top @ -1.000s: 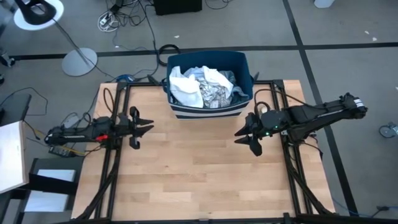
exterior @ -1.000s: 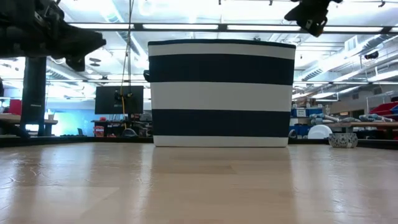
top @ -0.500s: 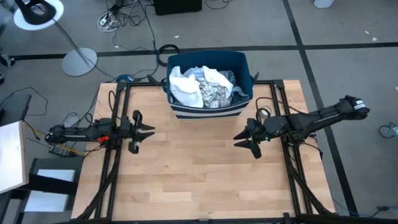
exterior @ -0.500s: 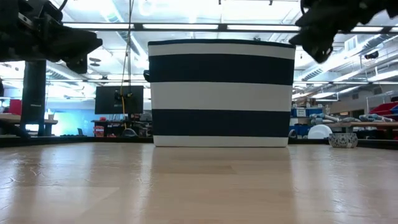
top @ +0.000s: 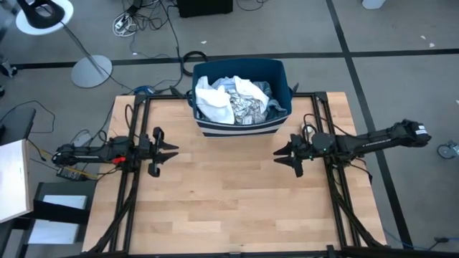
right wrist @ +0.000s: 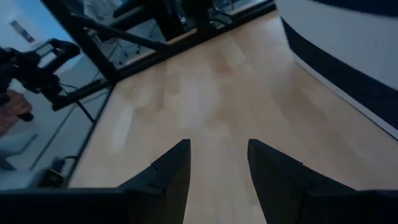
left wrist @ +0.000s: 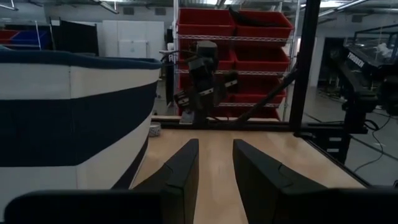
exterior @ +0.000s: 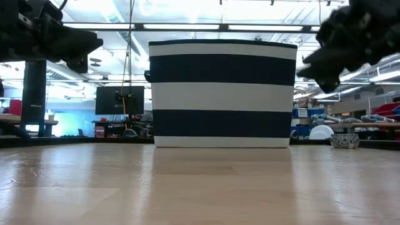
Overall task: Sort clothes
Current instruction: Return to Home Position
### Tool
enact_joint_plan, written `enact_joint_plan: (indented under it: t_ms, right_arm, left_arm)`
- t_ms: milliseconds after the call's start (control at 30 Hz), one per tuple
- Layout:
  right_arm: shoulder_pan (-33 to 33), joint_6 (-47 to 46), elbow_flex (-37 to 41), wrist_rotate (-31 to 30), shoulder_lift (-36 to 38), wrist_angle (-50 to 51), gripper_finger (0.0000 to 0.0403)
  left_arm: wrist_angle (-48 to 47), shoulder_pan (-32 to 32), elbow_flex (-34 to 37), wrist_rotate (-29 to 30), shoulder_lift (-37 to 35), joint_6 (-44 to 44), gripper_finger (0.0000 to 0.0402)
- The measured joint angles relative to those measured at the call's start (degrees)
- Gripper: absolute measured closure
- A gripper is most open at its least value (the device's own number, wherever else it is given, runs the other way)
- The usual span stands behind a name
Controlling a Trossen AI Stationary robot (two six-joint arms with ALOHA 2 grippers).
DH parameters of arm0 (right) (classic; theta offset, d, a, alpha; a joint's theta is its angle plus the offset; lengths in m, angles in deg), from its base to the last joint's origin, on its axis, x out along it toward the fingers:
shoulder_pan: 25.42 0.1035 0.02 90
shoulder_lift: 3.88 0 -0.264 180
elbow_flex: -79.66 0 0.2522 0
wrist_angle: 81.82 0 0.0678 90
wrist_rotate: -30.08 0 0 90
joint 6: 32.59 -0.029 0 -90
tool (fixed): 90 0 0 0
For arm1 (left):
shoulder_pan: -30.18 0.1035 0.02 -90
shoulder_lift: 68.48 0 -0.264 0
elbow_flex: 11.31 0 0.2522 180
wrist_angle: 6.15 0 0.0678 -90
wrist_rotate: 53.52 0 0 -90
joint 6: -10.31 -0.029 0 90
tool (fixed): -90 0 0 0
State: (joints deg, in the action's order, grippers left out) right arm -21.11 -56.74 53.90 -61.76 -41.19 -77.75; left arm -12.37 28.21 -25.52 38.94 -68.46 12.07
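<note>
**Step in hand.** Judged from the layout, sorting is finished and the arms are in the return-to-rest stage. No garment lies on the wooden surface [top: 229,201].

**Task items.** The clothes [top: 233,100] sit heaped inside the blue bin [top: 285,80] at the upper centre of the high view. White pieces and a grey-white leaf print show on top, with a pale blue edge toward the right side. Any other garments are hidden below these.

**Left gripper** [top: 171,149]. It sits at the left middle of the high view, well above the surface and well apart from the bin. Its wrist view shows the fingers [left wrist: 183,171] spread, with bare wood between them and nothing held.

**Right gripper** [top: 281,153]. It sits at the right middle of the high view, below and to the right of the bin, and near it but not touching. The low view shows it in the upper right, above the surface. Its fingers [right wrist: 171,168] are spread and empty.

**Next move.** The right arm is stretched out from the right edge and looks less tucked in than the left. My assessment is that it needs to draw back toward its base, keeping clear of the bin wall. The left arm appears to need little or no further travel. No grasp is called for.
</note>
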Motion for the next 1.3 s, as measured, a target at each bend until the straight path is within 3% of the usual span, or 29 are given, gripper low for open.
enact_joint_plan:
  t_ms: [600, 733, 967, 1300]
  right_arm:
    - [0.18, 2.96, 11.16, -5.15, 16.5, 0.53, 0.0243]
    - [0.17, 3.3, 11.37, -7.62, 19.64, 5.81, 0.0243]
    - [-0.04, 12.55, 11.15, -1.77, 16.75, 9.14, 0.0243]
    - [-0.04, 14.81, 11.29, -1.43, 13.26, 8.31, 0.0243]
  left_arm:
    - [-0.87, 0.0, 0.0, 0.0, 0.02, 1.68, 0.0298]
    - [-1.11, 0.0, 0.0, 0.02, 0.0, 1.58, 0.0298]
    - [-3.21, 0.0, 0.0, 0.04, 0.05, 1.55, 0.0298]
    - [-2.73, 0.0, -0.02, 0.04, 0.04, 1.51, 0.0298]
